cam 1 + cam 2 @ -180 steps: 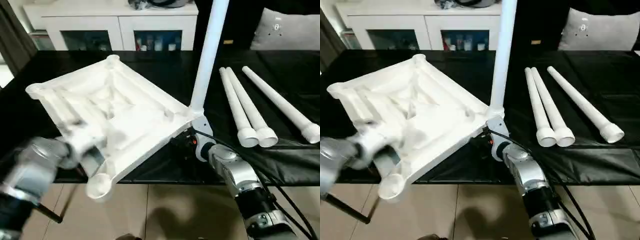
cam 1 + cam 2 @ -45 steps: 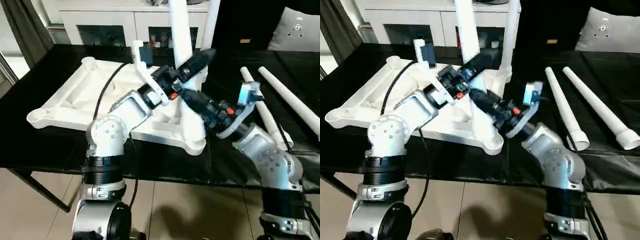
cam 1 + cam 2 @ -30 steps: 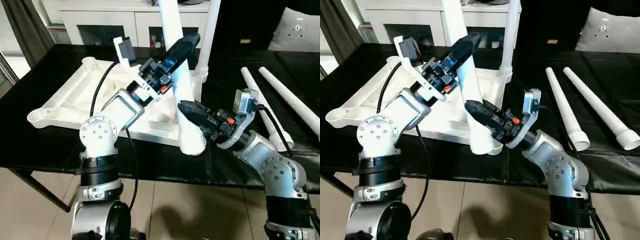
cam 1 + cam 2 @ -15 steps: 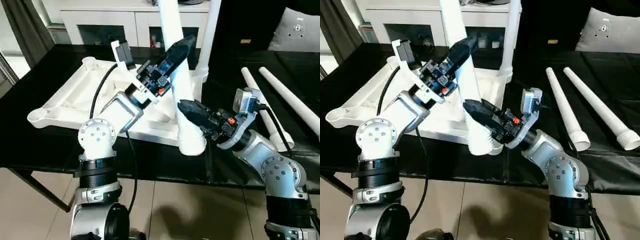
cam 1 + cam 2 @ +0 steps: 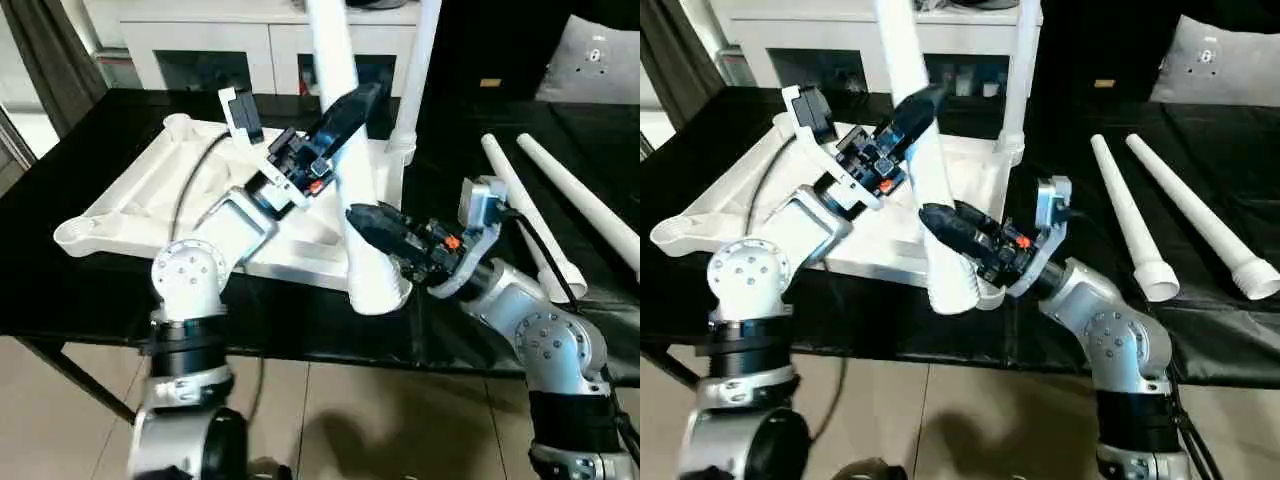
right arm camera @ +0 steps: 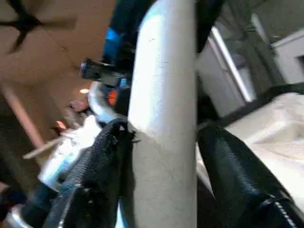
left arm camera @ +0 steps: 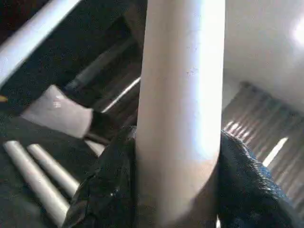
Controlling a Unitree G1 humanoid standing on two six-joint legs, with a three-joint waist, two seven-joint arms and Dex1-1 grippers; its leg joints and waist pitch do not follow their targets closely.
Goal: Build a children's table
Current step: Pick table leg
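Note:
The children's table top (image 5: 150, 200) lies upside down on the black table, ribs up. One white leg (image 5: 418, 60) stands upright in its far right corner socket. A second leg (image 5: 368, 268) leans over the near right corner, its wide end low at the top's edge. My left gripper (image 5: 358, 100) is shut on this leg higher up, both fingers pressed to it (image 7: 175, 142). My right gripper (image 5: 362, 218) straddles the leg lower down (image 6: 164, 130); one finger (image 6: 107, 156) touches it and the other stands slightly off.
Two loose white legs (image 5: 525, 210) (image 5: 585, 205) lie side by side on the black cloth at the right. A white cabinet (image 5: 240, 50) with glass doors stands behind the table. The table's front edge runs just below the grippers.
The held leg has leaned a little further left, its top shifting left. My left fingers have closed onto it, and my right fingers have eased apart around its lower part.

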